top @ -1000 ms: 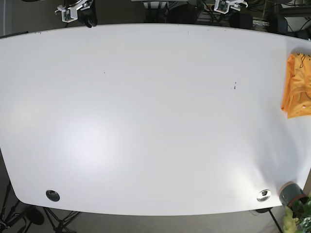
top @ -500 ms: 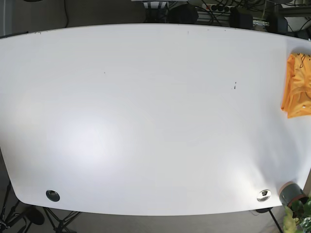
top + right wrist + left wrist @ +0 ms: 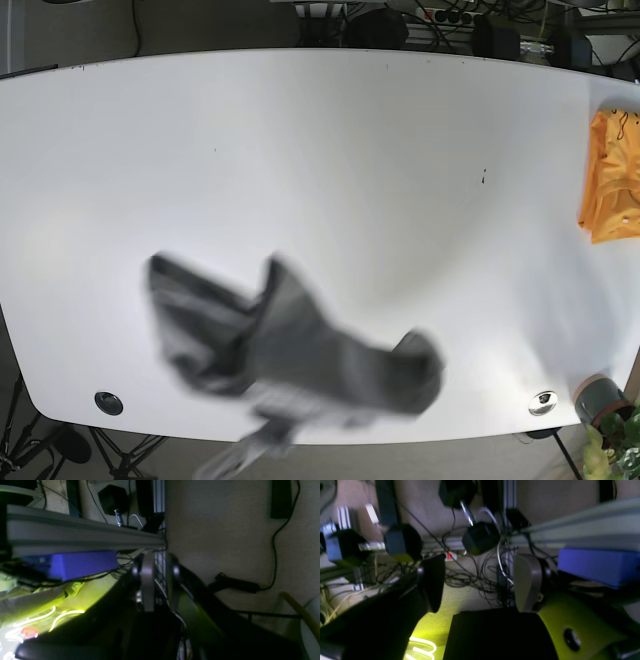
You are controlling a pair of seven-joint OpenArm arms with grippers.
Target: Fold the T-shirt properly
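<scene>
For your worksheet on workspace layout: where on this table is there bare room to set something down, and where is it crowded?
Bare: the table across its far half, and the middle stretch left of the orange cloth. Crowded: the right edge by the cloth.

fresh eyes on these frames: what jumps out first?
A blurred dark grey T-shirt is moving through the air over the near part of the white table in the base view, crumpled and unfolded. An orange garment lies at the table's right edge. Both wrist views show only cables and framing off the table: the left gripper has its jaws wide apart, the right gripper has its jaws nearly together, both empty.
</scene>
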